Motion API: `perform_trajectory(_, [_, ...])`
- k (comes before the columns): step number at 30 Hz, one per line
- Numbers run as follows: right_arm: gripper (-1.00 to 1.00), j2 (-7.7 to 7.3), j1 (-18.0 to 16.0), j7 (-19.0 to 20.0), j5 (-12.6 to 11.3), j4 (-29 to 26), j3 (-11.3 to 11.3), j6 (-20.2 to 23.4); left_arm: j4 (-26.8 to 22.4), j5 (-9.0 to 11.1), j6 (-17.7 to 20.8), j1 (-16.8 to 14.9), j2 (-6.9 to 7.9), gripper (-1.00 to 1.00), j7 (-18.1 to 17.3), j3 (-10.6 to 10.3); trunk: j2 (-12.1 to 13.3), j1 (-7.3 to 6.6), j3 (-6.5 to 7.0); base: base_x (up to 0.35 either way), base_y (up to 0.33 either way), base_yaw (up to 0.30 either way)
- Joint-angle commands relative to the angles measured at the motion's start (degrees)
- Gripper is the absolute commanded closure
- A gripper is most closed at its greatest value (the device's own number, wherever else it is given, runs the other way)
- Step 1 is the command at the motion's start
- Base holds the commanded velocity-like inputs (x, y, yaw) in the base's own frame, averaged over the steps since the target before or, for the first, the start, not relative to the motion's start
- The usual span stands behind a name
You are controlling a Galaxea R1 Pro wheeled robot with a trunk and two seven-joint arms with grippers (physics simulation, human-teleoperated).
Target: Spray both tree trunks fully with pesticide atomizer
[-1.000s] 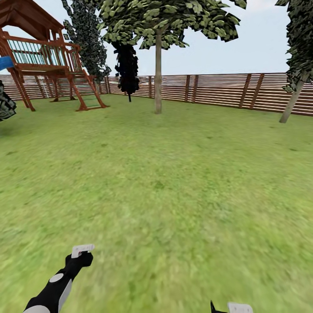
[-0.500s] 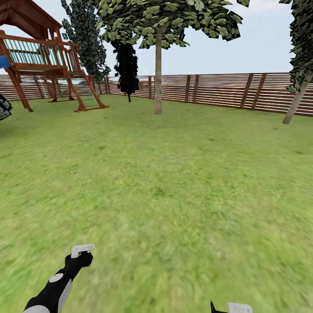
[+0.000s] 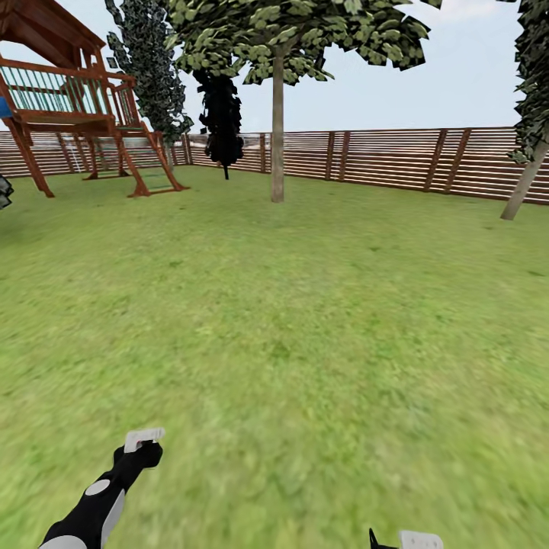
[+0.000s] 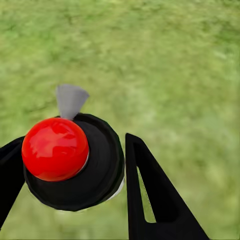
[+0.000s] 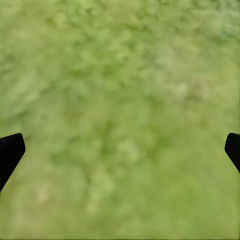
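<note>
Wooden play tower (image 3: 69, 107) far left against the slat fence (image 3: 396, 160), with dark-leaved cone trees (image 3: 149, 69) beside it. Grass floor (image 3: 290, 320) runs wide and open to the fence.

Left gripper (image 3: 143, 446) low in the head view, on a black-and-white forearm. In the left wrist view its black fingers (image 4: 150, 195) sit either side of the pesticide atomizer (image 4: 75, 157): a round dark body with a glossy red cap and a pale grey nozzle tip. The fingers press in on the bottle, so it looks clamped, though the contact on one side is cut off by the frame edge.

Centre, one tree (image 3: 277, 122) stands upright near the fence, leafy crown above. Second tree (image 3: 524, 183) leans at the far right.

Right gripper (image 3: 412, 540) barely shows at the bottom edge. Right wrist view: fingertips (image 5: 10, 152) wide apart over bare grass, nothing between.
</note>
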Motion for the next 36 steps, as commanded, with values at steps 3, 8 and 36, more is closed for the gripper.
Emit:
perform_trajectory(3, [-1.0, 0.0, 0.0, 0.0, 0.0, 0.0, 0.0, 0.0, 0.0, 0.0, 0.0, 0.0, 0.0, 1.0, 0.0, 0.0, 0.0, 0.0, 0.0, 0.338, 0.0, 0.0])
perform_trajectory(8, [-1.0, 0.0, 0.0, 0.0, 0.0, 0.0, 0.0, 0.0, 0.1, 0.0, 0.0, 0.0, 0.0, 1.0, 0.0, 0.0, 0.0, 0.0, 0.0, 0.338, 0.0, 0.0])
perform_trajectory(36, [-1.0, 0.0, 0.0, 0.0, 0.0, 0.0, 0.0, 0.0, 0.0, 0.0, 0.0, 0.0, 0.0, 1.0, 0.4, 0.0, 0.0, 0.0, 0.0, 0.338, 0.0, 0.0])
